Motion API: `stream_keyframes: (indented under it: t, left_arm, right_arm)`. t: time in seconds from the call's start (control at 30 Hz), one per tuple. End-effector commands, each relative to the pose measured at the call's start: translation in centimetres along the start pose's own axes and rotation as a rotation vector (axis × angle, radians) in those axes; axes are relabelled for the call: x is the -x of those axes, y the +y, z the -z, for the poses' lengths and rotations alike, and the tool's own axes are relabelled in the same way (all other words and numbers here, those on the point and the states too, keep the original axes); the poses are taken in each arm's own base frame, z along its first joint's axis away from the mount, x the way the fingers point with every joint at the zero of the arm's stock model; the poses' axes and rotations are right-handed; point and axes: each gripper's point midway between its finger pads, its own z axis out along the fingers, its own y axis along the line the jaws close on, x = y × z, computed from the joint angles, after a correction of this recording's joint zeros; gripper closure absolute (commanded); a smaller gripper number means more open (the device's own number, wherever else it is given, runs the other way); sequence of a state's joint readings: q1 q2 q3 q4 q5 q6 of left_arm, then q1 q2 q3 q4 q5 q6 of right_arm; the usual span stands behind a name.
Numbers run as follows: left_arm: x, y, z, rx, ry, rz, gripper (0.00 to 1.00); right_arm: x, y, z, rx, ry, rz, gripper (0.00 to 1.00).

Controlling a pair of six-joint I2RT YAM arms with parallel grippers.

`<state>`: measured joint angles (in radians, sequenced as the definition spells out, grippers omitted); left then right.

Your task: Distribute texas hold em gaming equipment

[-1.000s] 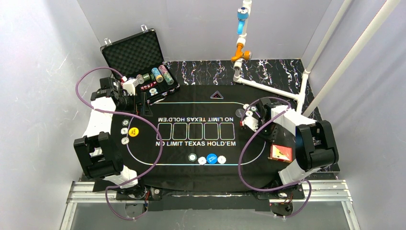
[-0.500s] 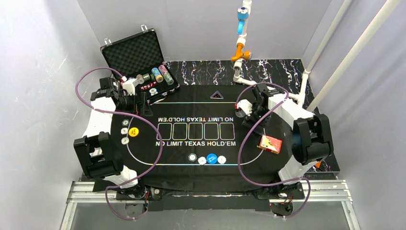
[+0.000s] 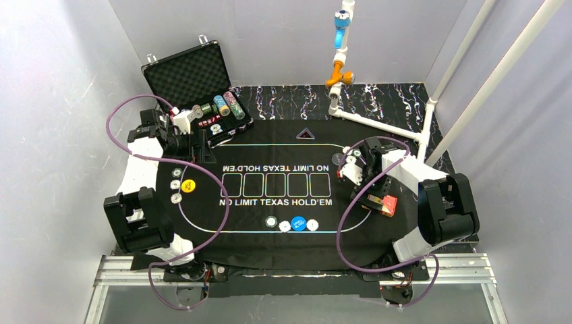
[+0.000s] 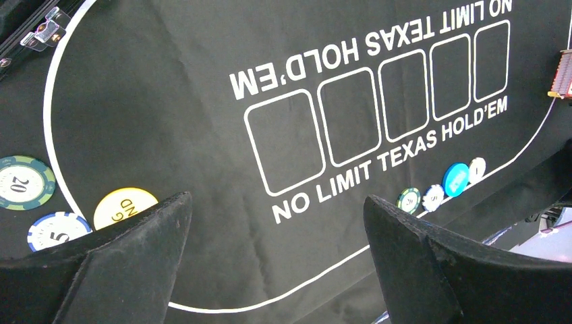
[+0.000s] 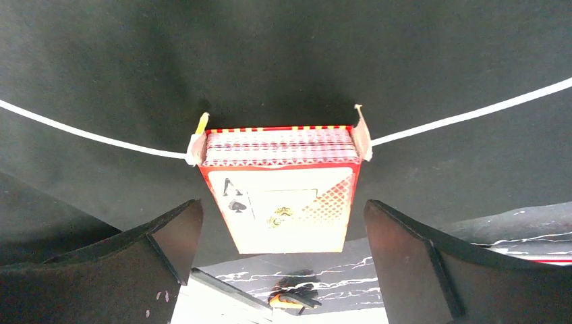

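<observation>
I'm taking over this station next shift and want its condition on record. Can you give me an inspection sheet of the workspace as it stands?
Surface: black mat printed for Texas Hold'em, lying on a marbled tabletop.
Job's things: card box, flap open, on the mat's right end; three chips and a yellow button at the left; two more chips, a blue button and a white button by the near line; chip stacks in the case.
Clutter: open foam-lined case at the far left corner.
Grippers: left gripper open, empty, above the mat; right gripper open, fingers either side of the card box, gaps showing.
Cables: purple cables loop over the mat from both arms.
Surroundings: white pipe frame, grey walls.
</observation>
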<state>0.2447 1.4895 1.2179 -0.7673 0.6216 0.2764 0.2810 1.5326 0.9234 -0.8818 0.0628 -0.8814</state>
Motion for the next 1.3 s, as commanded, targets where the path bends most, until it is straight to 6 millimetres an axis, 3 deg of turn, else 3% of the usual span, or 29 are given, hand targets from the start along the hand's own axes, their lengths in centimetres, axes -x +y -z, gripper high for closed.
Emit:
stream_keyframes:
  t: [0.0, 0.23, 0.43, 0.6, 0.73, 0.87, 1.07, 1.17, 1.2, 1.27]
  left_arm:
    - [-0.2, -1.3, 1.1, -0.017, -0.023, -0.019, 0.02]
    - [-0.3, -2.1, 1.3, -0.049, -0.045, -0.059, 0.02]
    - [1.3, -1.7, 1.9, -0.051, -0.106, 0.036, 0.02]
    - [3.0, -2.4, 3.7, -0.106, -0.183, 0.038, 0.02]
    - [2.6, -2.8, 4.3, -0.104, -0.159, 0.036, 0.02]
    - [2.7, -2.9, 5.3, -0.06, -0.18, 0.026, 0.02]
    - [2.7, -3.3, 8.0, 0.049, -0.196, -0.002, 0.02]
    - [2.1, -4.0, 8.6, 0.038, -0.207, -0.138, 0.02]
    - [2.2, -4.2, 8.6, 0.014, -0.18, -0.119, 0.02]
    - [1.9, -6.6, 8.7, -0.146, -0.11, -0.03, 0.02]
  right_arm:
    - [-0.5, -1.2, -0.4, -0.067, 0.015, 0.049, 0.02]
    - [-0.8, -0.7, -1.5, -0.043, 0.017, 0.068, 0.02]
    - [-1.5, 0.4, -2.0, -0.002, 0.002, 0.076, 0.03]
    - [-1.4, 0.9, -2.4, 0.022, -0.014, 0.075, 0.22]
    - [-0.9, 0.6, -2.0, 0.014, -0.036, 0.075, 0.45]
    - [0.2, 0.0, -0.2, 0.005, -0.08, 0.077, 0.6]
    - [2.5, -0.4, 3.3, -0.003, -0.18, 0.089, 0.71]
    - [3.5, -0.1, 5.4, -0.015, -0.224, 0.134, 0.78]
    - [4.3, 0.0, 6.4, -0.025, -0.251, 0.152, 0.8]
    - [6.2, 0.1, 8.5, -0.047, -0.323, 0.169, 0.79]
